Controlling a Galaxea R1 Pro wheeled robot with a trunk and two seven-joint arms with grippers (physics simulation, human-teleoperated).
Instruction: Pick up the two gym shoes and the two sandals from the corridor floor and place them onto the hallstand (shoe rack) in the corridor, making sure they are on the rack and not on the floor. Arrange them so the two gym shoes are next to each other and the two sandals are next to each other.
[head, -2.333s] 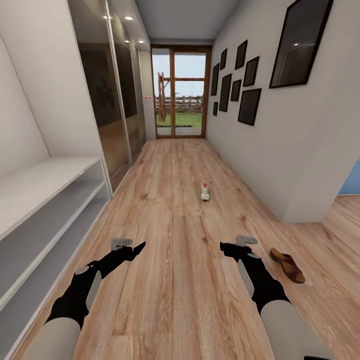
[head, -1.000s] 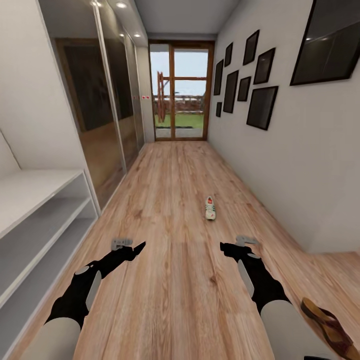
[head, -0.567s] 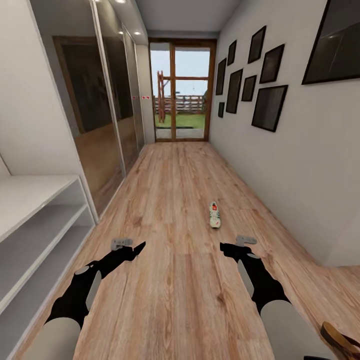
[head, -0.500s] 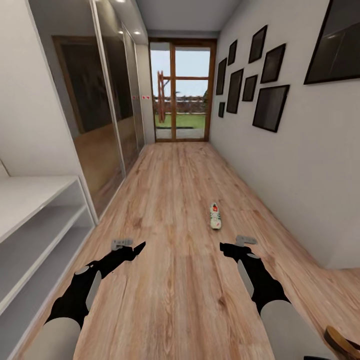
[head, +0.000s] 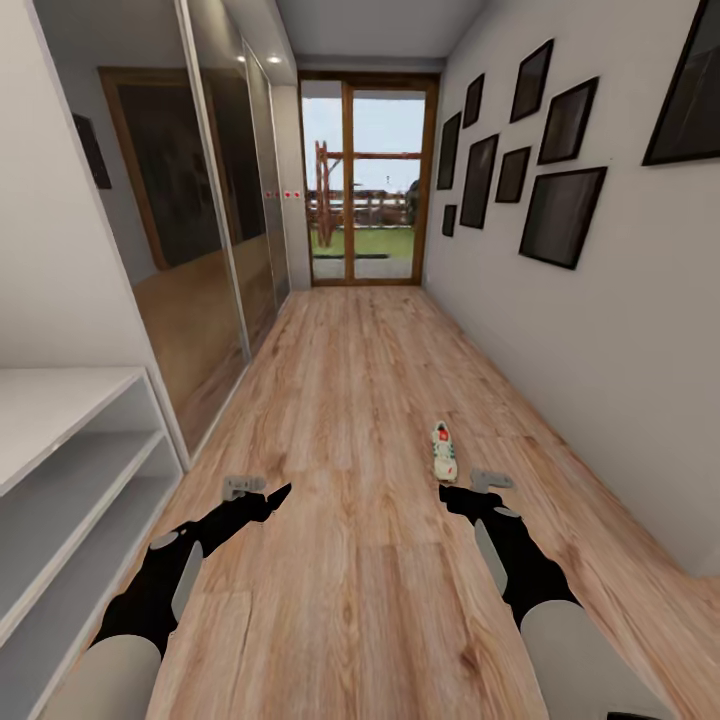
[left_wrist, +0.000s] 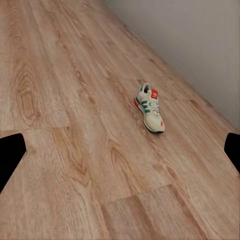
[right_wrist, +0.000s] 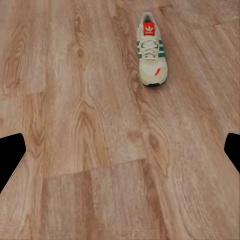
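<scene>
Gym shoe (head: 443, 451) lies mid-frame just beyond right claw (head: 478, 487); both claws released, empty. Advise descending over its midsection, squarely.

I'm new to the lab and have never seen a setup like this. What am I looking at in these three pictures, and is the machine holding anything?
This is a simulated wheeled robot with two arms, steered by a person. The big picture comes from a camera on its head, looking down a corridor over both black arms: the left gripper and the right gripper. The other two pictures come from cameras near each gripper, looking along its fingers; the black shapes at the picture edges, such as this fingertip, are the fingers themselves, spread wide apart. Both grippers are open and hold nothing.

On the wood-plank floor lies one cream gym shoe with green stripes and red accents, just ahead of the right gripper; it also appears in the left wrist view and the right wrist view. On the robot's left stands the pale shoe rack.
</scene>
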